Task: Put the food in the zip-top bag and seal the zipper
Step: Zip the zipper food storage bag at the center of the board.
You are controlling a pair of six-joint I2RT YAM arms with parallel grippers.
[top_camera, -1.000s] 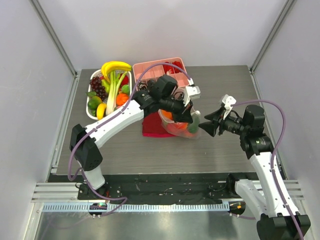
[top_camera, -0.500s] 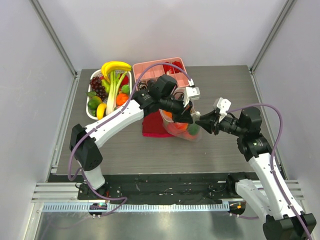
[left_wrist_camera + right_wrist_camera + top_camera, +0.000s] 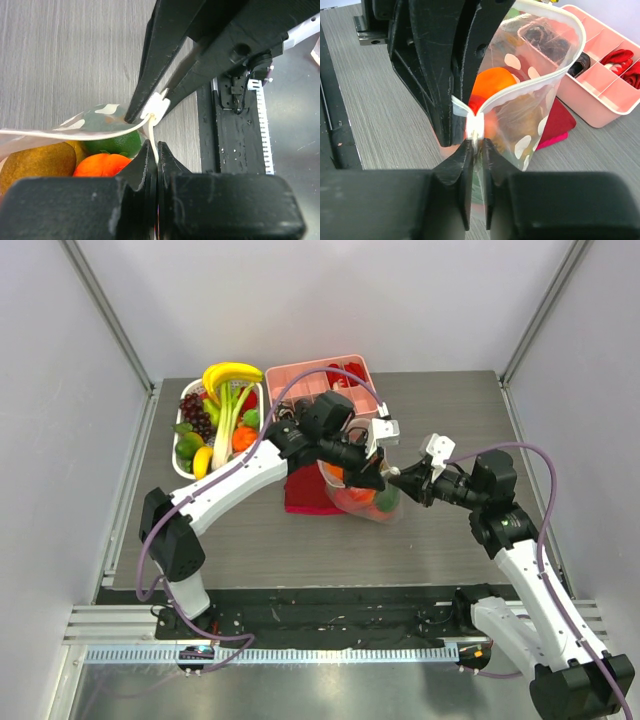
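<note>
The dotted transparent zip-top bag [image 3: 362, 498] stands on the table with its mouth open, against the dark red cloth [image 3: 300, 495]. Inside it are toy food pieces: a green one [image 3: 112, 140], an orange one [image 3: 100, 165] and a brownish one [image 3: 35, 167]. My left gripper [image 3: 379, 474] [image 3: 157, 146] is shut on the bag's top edge strip. My right gripper [image 3: 402, 480] [image 3: 476, 142] is shut on the zipper's white end tab [image 3: 476, 122] at the bag's near corner, a finger's width from the left one. The right fingers [image 3: 150, 65] show pinching that tab [image 3: 158, 104].
A white basket [image 3: 176, 455] with a banana [image 3: 232, 373], grapes and other toy fruit sits at the back left. The pink divided tray [image 3: 300, 378] [image 3: 600, 107] stands behind the bag. The red cloth [image 3: 560, 122] lies under the bag's left side.
My right gripper has moved left from open beside the bag to the bag's corner and closed on the zipper tab. The left gripper has kept its hold on the edge.
</note>
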